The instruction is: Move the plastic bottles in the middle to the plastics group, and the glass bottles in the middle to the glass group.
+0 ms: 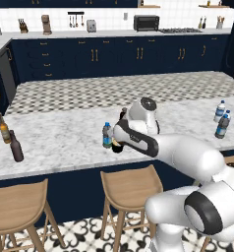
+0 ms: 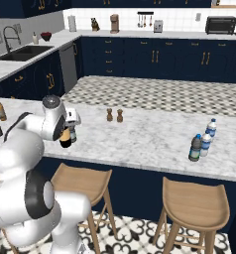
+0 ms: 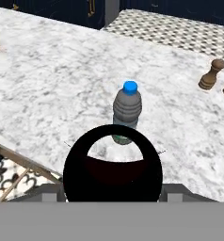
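The wine bottle point(image 3: 113, 181) fills my lens, jaws apparently clenched on it, still far from the glass group point(image 1: 15, 146) at left; one grey bottle point(image 3: 127, 109) waits in the middle, its twin point(image 2: 195, 148) already beside the plastics group point(image 2: 210, 129) at right.

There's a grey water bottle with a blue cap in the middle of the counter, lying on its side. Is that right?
Not quite. The grey water bottle is in the middle of the counter and has a blue cap, but it stands upright, not on its side. The hand view shows this most plainly.
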Tool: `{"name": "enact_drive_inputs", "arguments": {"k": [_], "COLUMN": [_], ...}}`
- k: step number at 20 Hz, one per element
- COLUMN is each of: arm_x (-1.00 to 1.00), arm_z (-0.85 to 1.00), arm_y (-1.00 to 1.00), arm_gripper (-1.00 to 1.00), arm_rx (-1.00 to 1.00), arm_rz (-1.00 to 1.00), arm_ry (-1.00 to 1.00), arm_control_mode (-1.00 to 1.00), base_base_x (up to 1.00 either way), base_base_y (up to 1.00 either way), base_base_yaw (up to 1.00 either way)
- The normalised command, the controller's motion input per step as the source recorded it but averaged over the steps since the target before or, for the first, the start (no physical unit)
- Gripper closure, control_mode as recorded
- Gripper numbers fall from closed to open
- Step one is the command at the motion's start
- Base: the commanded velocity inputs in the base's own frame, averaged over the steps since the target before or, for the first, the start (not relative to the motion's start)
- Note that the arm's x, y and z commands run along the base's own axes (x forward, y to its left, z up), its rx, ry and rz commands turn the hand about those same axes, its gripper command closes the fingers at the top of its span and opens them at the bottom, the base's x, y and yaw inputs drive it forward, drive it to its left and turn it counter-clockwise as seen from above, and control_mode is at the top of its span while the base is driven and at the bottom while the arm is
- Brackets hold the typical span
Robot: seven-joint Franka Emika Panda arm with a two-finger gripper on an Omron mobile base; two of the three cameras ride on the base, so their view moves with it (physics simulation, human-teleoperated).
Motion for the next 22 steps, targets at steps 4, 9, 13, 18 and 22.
{"name": "enact_drive_inputs", "arguments": {"k": [4,9,13,18,22], "arm_x": [-0.05,0.0,0.02,0.16,0.04], "arm_z": [0.36,0.33,0.06,-0.06,0.0], "arm_y": [1.0,1.0,0.98,0.48,0.2], "arm_gripper": [1.0,1.0,1.0,1.0,1.0], "arm_rx": [-0.07,-0.11,-0.1,-0.03,0.0], "arm_rz": [0.14,0.13,0.14,0.1,0.05], "arm_ry": [0.0,0.0,0.0,0.0,0.0], "arm_control_mode": [-1.0,-1.0,-1.0,-1.0,-1.0], "base_base_x": [0.0,0.0,0.0,0.0,0.0], "base_base_y": [0.0,0.0,0.0,0.0,0.0], "base_base_yaw": [0.0,0.0,0.0,0.0,0.0]}}
